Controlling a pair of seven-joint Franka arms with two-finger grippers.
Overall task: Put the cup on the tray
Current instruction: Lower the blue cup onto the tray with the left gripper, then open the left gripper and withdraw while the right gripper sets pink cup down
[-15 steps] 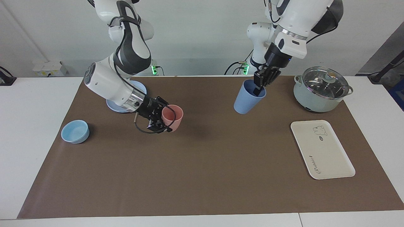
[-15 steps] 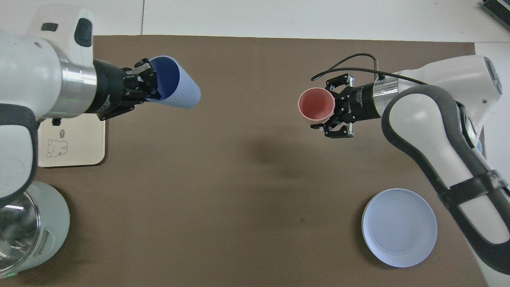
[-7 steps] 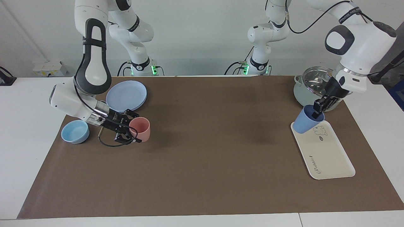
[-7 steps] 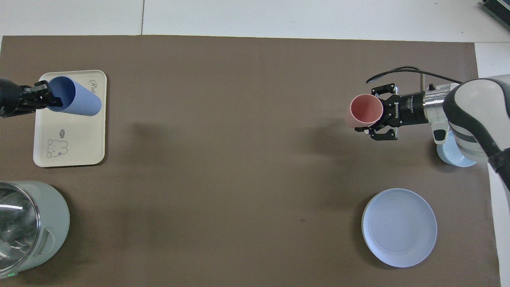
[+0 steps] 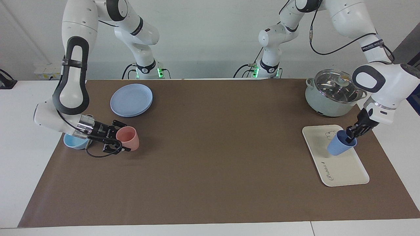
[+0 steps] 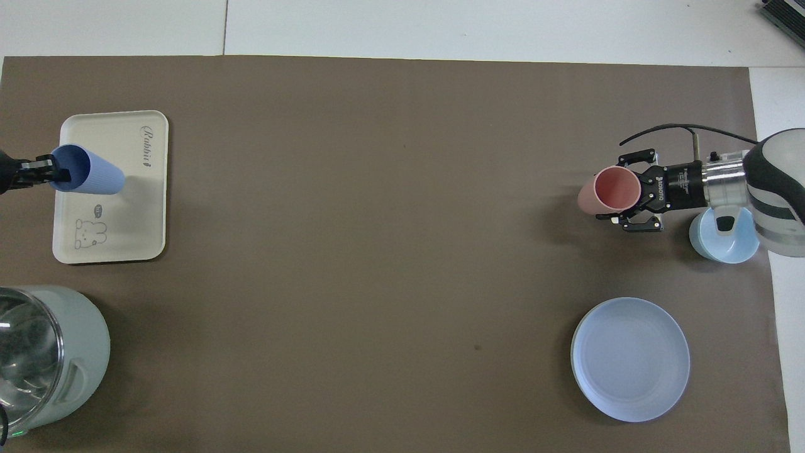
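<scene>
Bright, even light and sharp pictures

Light comes from above and leaves only soft, faint shadows on the brown mat [image 5: 210, 170]. The glass pot lid [image 5: 334, 86] shines with white glare. The cup [image 6: 88, 178] drops a pale shadow on the tray [image 6: 135, 220].

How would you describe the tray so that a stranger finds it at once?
Start at the lidded pot at the left arm's end of the brown mat. The tray lies just beside it, farther from the robots. It is the only flat cream rectangle, with a bear drawing and dark script, unlike the round blue plate.
</scene>
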